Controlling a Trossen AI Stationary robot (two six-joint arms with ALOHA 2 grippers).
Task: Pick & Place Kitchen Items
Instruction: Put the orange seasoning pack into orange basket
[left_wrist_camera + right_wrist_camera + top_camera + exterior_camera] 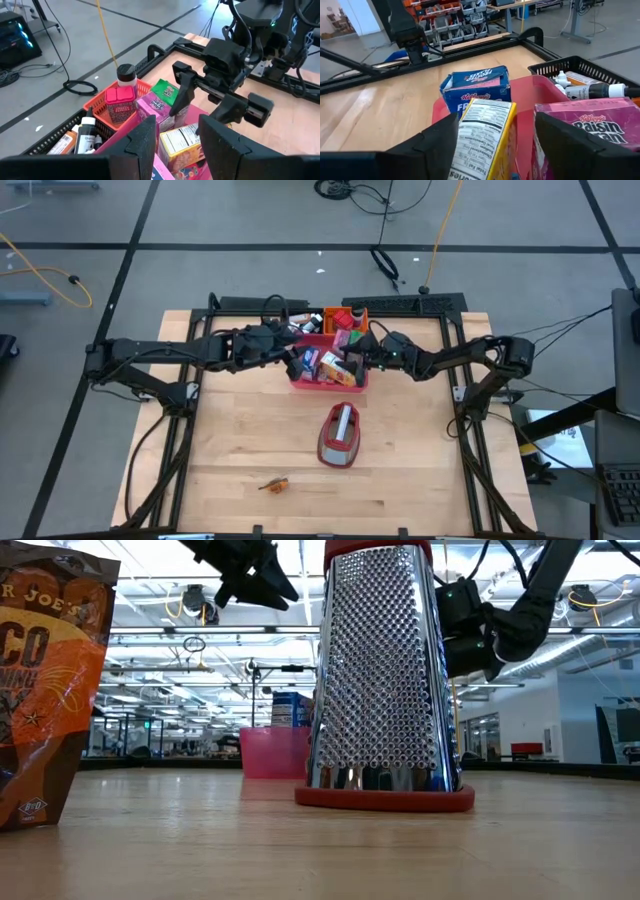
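Both grippers were held over the pinkish-red tray [300,383] at the table's far edge. The right gripper [495,145] was seen with its fingers spread, the yellow carton [480,140] standing between them, seemingly untouched. The pink carton [592,127] and blue carton [476,90] were packed beside it. The left gripper [177,142] hung empty above, fingers partly parted. A small orange-brown piece [275,483] lay well apart, near the front edge.

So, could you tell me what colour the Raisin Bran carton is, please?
Pink; the Raisin Bran carton shows best in the right wrist view.
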